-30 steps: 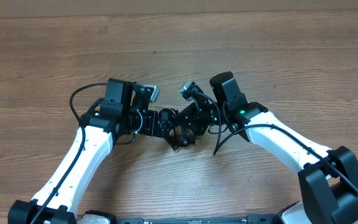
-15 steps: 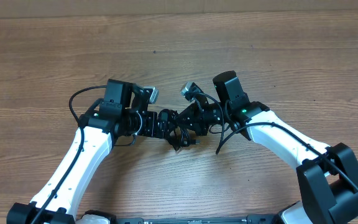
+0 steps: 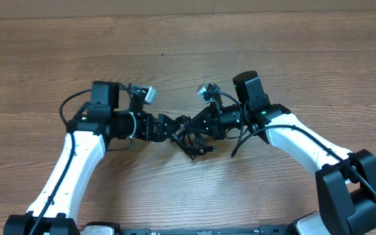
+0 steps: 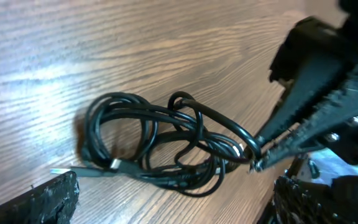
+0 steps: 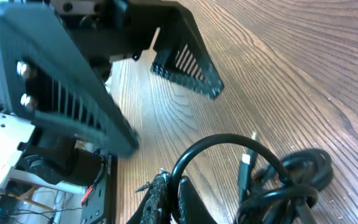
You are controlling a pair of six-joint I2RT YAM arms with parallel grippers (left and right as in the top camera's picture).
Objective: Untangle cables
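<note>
Right, this looks like the pull-apart stage. The cables hang as one knotted bundle above the wooden table, around its middle, between the two arms. The right gripper has its fingers pressed together on one loop at the bundle's right edge, pinching that single strand. The left gripper reaches in from the left with its jaws spread wide. The bundle sits right in front of the gap, and as far as I can make out those fingers touch nothing. A small plug end pokes out on the left side of the coil, hanging above the wood.

So one side is anchored and the other is not yet taken. As I read it, the next move calls for the right jaws to open and let go of the loop. If both arms grab the same loop, or several strands at once, the knot would likely just tighten.
</note>
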